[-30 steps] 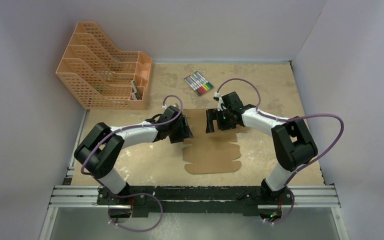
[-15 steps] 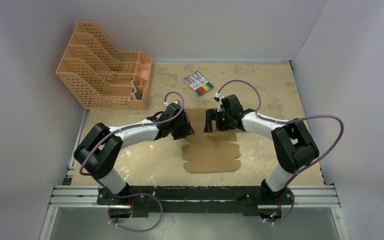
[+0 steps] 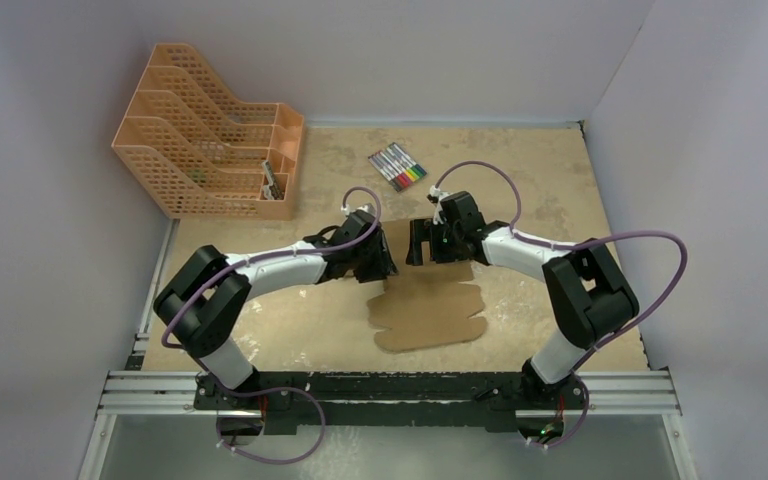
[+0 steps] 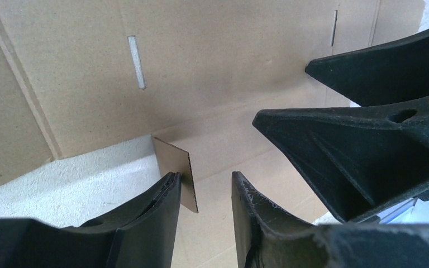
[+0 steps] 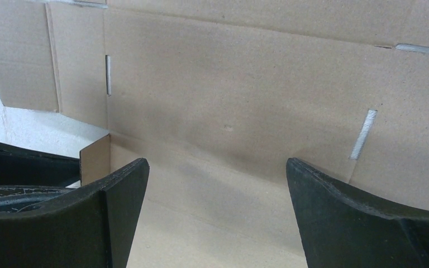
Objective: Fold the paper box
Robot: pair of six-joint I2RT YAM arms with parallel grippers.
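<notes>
The flat brown die-cut cardboard sheet lies on the pale tabletop between the arms. The left fingers stand partly apart around its small upright flap, not pinching it, and the right fingers gape wide above it. A nip on the flap's edge alone could slip or crumple it, and the two pairs sit close enough to collide.

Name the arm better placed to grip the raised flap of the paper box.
Left. The left pincer straddles the raised flap of the paper box, jaws narrowly apart. The right pincer hangs wide open over flat cardboard, with the flap off to its side.
</notes>
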